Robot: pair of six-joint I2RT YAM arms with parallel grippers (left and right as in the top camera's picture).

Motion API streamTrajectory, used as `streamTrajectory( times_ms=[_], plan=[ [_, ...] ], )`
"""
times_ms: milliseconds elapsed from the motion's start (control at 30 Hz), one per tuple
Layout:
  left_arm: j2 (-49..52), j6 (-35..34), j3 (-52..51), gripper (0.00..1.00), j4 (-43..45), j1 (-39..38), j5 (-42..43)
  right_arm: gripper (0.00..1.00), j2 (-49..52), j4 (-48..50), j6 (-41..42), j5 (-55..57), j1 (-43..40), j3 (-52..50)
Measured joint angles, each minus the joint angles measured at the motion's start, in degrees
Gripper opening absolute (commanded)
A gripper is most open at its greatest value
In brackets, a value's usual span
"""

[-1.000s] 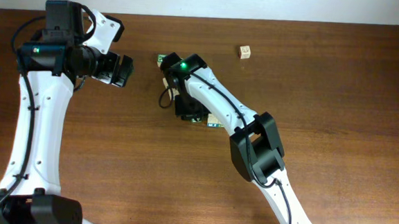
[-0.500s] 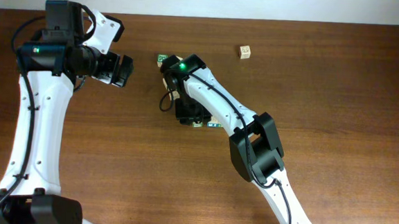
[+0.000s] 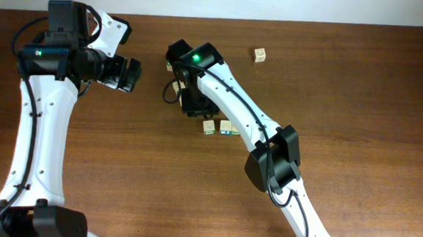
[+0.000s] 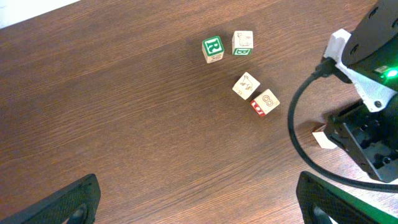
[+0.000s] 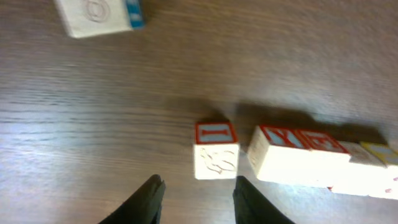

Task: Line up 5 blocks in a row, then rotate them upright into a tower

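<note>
Two blocks (image 3: pixel 209 126) lie bare on the surface (image 3: pixel 357 142) in the overhead view; half a second ago my right arm covered them. My right end effector (image 5: pixel 198 193) has drawn back toward the far edge and now stands part open, with nothing between its fingers. In its wrist view a red-topped block (image 5: pixel 216 149) sits just ahead of the fingertips, not touching them. A row of red-edged blocks (image 5: pixel 298 155) lies just beside it, and a blue-edged block (image 5: pixel 99 15) lies farther off. I judge that one turn is just finished and released, and the red-topped block is the one I let go of. My left end effector (image 4: pixel 199 186) hangs wide open, well apart from the cluster around the green R cube (image 4: pixel 213 48). How many of the five are turned, I cannot tell.
</note>
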Motion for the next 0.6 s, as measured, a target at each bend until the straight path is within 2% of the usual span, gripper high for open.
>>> streamTrajectory(
  times_ms=[600],
  plan=[
    [0.0,0.0,0.0,0.99,0.0,0.0,0.0,0.31,0.0,11.9,0.0,-2.4,4.9,-12.1]
  ],
)
